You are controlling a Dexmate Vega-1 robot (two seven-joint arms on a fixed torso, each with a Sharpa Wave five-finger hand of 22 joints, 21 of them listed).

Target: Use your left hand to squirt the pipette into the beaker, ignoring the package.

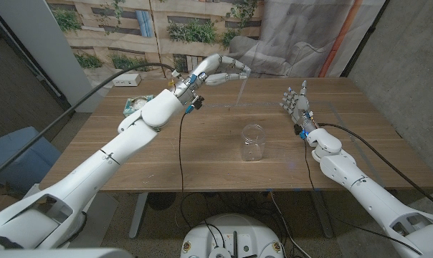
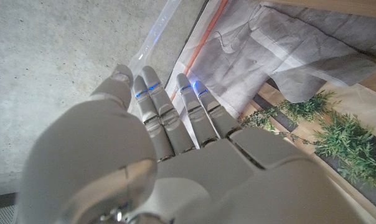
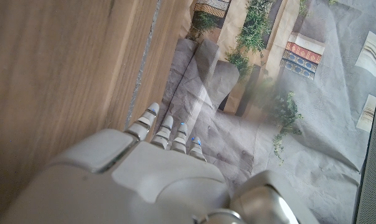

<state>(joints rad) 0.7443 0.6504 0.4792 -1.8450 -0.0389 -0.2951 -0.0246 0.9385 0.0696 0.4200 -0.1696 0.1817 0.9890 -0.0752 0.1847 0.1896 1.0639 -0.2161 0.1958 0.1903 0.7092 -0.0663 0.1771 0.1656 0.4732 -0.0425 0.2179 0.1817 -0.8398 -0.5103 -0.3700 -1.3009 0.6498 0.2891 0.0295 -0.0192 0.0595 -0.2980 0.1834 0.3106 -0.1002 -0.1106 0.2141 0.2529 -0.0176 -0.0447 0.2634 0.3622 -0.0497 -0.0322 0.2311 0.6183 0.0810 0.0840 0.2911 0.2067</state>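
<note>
Now left hand (image 1: pixel 220 72) raised, fingers pinching pipette (image 1: pixel 241 89), tip hanging down, at 12 o'clock from beaker (image 1: pixel 253 140) mid-worktop — likely lining up squirt. Right hand (image 1: pixel 297 104) idle, fingers apart, at 2 o'clock.

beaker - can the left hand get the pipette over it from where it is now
Probably yes. The left hand holds the pipette raised behind the beaker, tip pointing down. Nothing stands between them, and the right hand waits off to the side.
</note>
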